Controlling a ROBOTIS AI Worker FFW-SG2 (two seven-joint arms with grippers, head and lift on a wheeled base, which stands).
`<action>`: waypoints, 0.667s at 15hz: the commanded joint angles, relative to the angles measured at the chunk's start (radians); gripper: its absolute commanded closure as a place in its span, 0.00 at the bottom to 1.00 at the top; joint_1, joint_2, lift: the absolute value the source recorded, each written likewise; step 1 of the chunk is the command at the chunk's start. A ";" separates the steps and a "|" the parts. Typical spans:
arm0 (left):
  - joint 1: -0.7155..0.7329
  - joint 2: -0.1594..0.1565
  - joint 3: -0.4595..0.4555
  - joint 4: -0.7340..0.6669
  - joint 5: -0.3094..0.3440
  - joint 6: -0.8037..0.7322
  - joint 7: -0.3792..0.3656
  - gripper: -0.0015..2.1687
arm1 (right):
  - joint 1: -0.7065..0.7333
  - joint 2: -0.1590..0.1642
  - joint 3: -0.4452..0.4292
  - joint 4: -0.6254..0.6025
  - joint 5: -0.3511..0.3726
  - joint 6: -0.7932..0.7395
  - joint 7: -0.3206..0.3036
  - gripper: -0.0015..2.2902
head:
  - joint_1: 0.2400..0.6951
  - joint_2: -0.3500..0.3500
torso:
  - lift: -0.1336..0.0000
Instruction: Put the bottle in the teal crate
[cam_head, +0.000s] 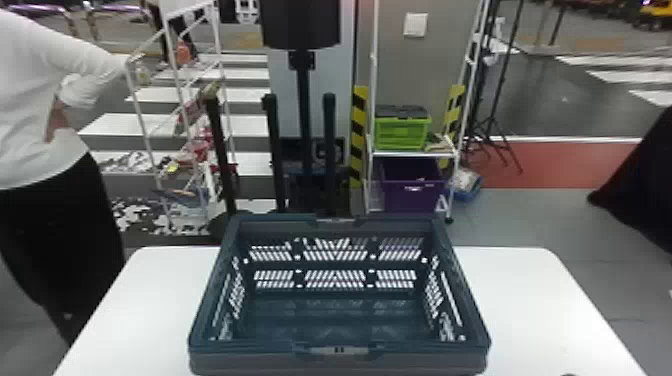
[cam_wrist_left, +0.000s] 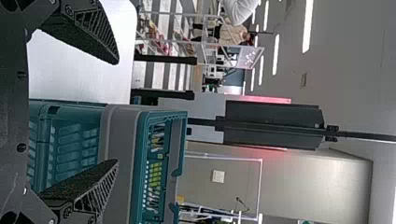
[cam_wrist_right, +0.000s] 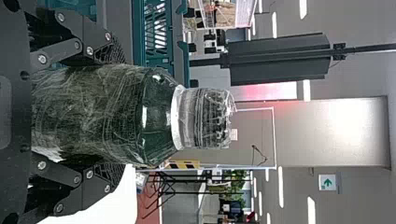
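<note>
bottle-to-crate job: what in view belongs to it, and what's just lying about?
Job:
bottle, upright, gripped by the right hand
teal crate, bottle not in it yet

Lying about:
green crate, dark lid, on the white rack
purple bin, below the green crate

From where I stood, I counted one bottle (cam_wrist_right: 102, 112), one teal crate (cam_head: 240, 362), one white table (cam_head: 160, 280), one green box (cam_head: 400, 134) and one purple bin (cam_head: 412, 200).

I have the film-wrapped, capped, dark green bottle (cam_wrist_right: 100, 114) upright in my right gripper (cam_wrist_right: 116, 114); the open teal crate (cam_head: 240, 352) sits between the table (cam_head: 540, 300)'s side edges.
</note>
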 joint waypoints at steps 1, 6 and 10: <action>-0.001 0.000 0.000 0.002 0.000 0.000 0.000 0.06 | 0.000 0.000 0.000 0.000 0.000 -0.001 0.000 0.99 | 0.57 0.50 | 1.00; -0.001 0.000 0.000 0.002 0.000 0.000 0.000 0.06 | 0.000 0.002 0.000 0.002 0.000 -0.001 0.000 0.99 | 0.57 0.50 | 1.00; -0.001 0.000 0.000 0.002 0.002 0.000 0.000 0.06 | 0.000 0.000 0.002 -0.021 0.002 0.002 0.000 0.99 | 0.57 0.50 | 1.00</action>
